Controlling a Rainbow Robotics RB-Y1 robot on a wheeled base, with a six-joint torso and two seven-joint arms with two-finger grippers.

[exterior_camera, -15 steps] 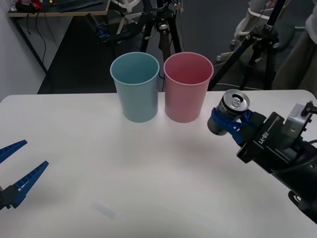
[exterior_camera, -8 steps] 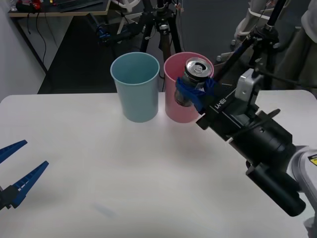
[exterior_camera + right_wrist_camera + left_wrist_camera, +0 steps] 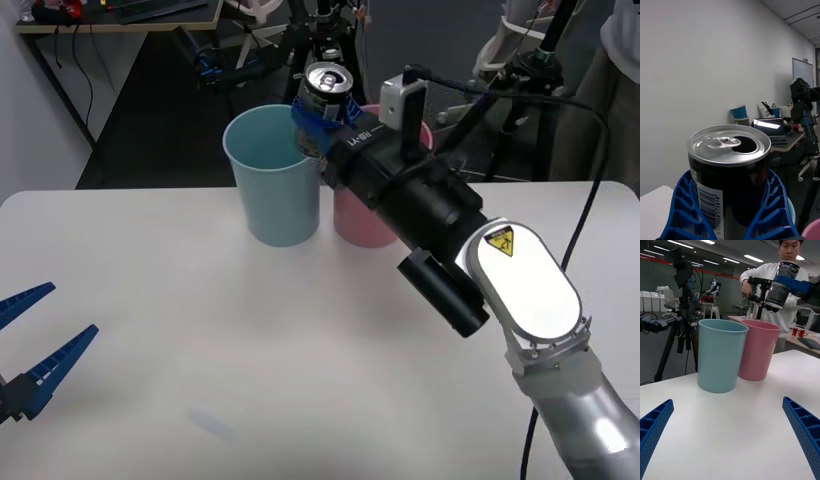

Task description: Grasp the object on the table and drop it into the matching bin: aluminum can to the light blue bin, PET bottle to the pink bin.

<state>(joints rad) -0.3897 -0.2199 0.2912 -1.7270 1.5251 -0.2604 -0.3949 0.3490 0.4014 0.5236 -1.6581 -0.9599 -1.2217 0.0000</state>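
Note:
My right gripper [image 3: 322,118] is shut on the aluminum can [image 3: 325,92], a dark-sided can with a shiny pull-tab top, held upright in the air. The can hangs over the gap between the two bins, just past the right rim of the light blue bin [image 3: 272,190]. The pink bin [image 3: 358,220] stands right beside it, partly hidden by my right arm. In the right wrist view the can [image 3: 730,165] sits between the blue fingers [image 3: 683,210]. From the left wrist view the can [image 3: 780,290] floats above the pink bin [image 3: 756,348]. My left gripper [image 3: 25,345] rests open at the table's left edge.
Both bins stand near the far edge of the white table [image 3: 250,360]. Tripods and stands [image 3: 525,90] crowd the floor behind the table. A person stands beyond the bins in the left wrist view, touching nothing on the table.
My right arm has carried the can up and to the left, from low beside the pink bin, across it, to the light blue bin's right rim. The left gripper has stayed put.

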